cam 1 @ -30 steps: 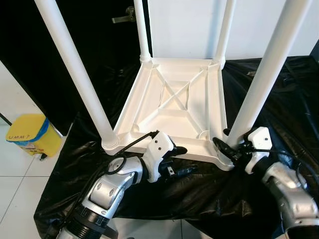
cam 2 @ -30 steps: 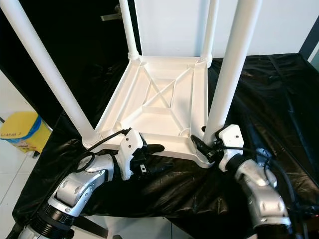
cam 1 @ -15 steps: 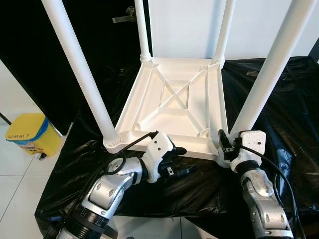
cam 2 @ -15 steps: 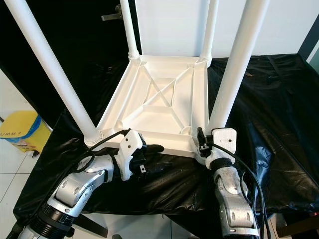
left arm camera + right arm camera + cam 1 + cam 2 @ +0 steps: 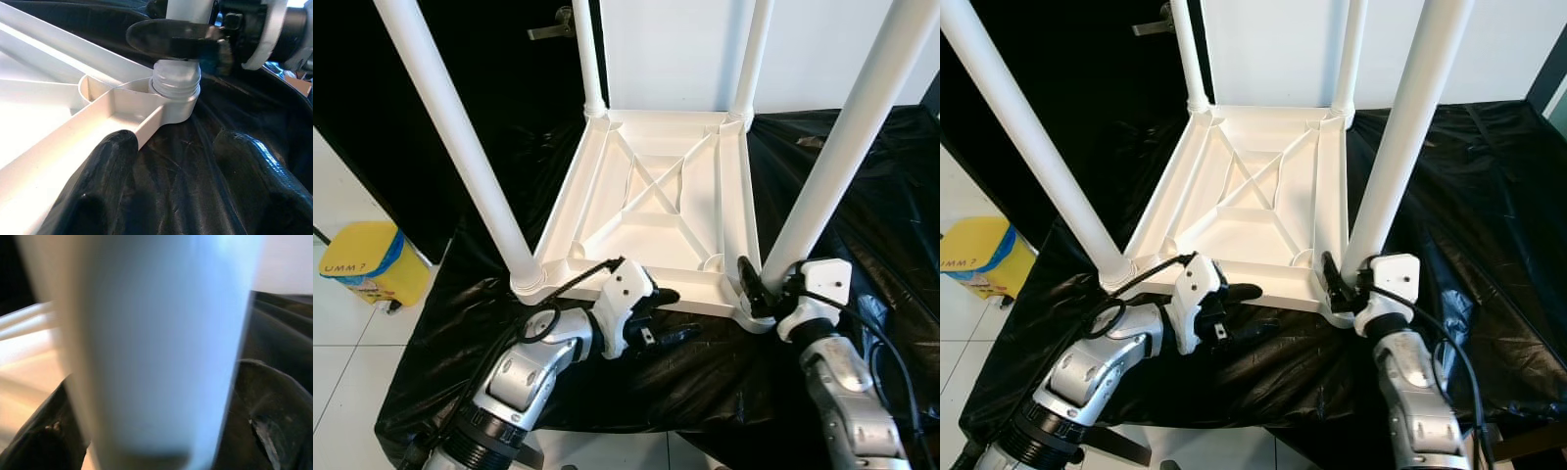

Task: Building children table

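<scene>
The white children's table lies upside down on a surface draped in black plastic sheeting, its ribbed underside facing up. All four legs stand in the corner sockets: two far legs by the wall and two near ones, the near-left leg and the near-right leg. The right gripper is at the base of the near-right leg, its jaws set around the tube just above the socket collar; the right wrist view shows the leg between both fingers, so it appears to be gripping the leg. The left gripper hovers at the near edge of the tabletop frame, jaws apart, one finger over the rim and one above the sheeting, holding nothing. Judgement: assembly looks nearly complete; what remains is likely final tightening of this leg, then turning the table upright. A yellow bin stands on the tiled floor to the left.
</scene>
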{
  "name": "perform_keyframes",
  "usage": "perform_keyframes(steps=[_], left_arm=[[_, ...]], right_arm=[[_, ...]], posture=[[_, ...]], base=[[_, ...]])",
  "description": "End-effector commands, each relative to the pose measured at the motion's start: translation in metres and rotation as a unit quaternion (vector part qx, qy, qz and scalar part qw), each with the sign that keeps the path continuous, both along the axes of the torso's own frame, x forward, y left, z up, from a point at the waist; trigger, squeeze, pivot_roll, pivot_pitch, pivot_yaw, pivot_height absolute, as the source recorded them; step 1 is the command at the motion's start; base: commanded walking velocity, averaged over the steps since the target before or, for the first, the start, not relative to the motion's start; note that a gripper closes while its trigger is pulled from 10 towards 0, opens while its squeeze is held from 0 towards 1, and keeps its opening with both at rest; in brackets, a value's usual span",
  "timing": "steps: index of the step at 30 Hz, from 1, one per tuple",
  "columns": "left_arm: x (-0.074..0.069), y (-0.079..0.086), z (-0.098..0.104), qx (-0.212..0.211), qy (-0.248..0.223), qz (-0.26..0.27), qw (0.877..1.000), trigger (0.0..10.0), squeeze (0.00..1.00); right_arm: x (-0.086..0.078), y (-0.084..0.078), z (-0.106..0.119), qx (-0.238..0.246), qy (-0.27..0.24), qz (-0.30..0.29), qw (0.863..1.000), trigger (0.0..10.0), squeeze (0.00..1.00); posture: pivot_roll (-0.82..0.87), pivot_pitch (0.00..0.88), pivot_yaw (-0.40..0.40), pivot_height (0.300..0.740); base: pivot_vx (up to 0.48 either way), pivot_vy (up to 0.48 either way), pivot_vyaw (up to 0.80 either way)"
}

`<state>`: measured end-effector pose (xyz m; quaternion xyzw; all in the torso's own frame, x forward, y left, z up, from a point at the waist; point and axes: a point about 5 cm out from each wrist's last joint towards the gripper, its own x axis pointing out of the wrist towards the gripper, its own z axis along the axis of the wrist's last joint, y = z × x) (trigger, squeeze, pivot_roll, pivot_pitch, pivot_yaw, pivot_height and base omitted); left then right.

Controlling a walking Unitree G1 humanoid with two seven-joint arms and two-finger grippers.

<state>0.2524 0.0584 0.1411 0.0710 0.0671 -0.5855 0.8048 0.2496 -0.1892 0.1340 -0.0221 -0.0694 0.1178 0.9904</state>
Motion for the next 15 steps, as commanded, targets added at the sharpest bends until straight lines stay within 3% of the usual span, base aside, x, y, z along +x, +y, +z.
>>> perform_keyframes(steps=[1,3,4,7,11,15], left_arm=[[-0.002,0.002,0.001,0.003,0.003,-0.009,1.0,10.0,0.0],[-0.002,0.002,0.001,0.003,0.003,-0.008,1.0,10.0,0.0],[-0.002,0.003,0.001,0.003,0.003,-0.008,1.0,10.0,0.0],[-0.002,0.003,0.001,0.003,0.003,-0.007,1.0,10.0,0.0],[-0.001,0.004,0.002,0.004,0.003,-0.007,1.0,10.0,0.0],[-0.001,0.004,0.002,0.004,0.003,-0.008,1.0,10.0,0.0]], right_arm=[[-0.004,-0.005,0.005,-0.006,-0.003,0.052,0.999,10.0,1.0],[-0.005,-0.007,0.006,-0.012,0.001,0.072,0.997,10.0,1.0],[-0.007,-0.008,0.006,-0.02,0.012,0.101,0.995,10.0,0.0],[-0.008,-0.009,0.006,-0.032,0.022,0.127,0.991,10.0,0.0],[-0.003,-0.012,0.001,-0.074,0.061,0.2,0.975,10.0,0.0],[0.003,-0.011,-0.002,-0.092,0.07,0.221,0.968,10.0,0.0]], posture=[[-0.19,0.041,0.059,0.74],[-0.19,0.041,0.061,0.74],[-0.19,0.042,0.062,0.74],[-0.19,0.043,0.064,0.74],[-0.18,0.043,0.07,0.74],[-0.18,0.043,0.068,0.74]], base=[[0.0,0.0,0.0],[0.0,0.0,0.0],[0.0,0.0,0.0],[0.0,0.0,0.0],[0.0,0.0,0.0],[0.0,0.0,0.0]])
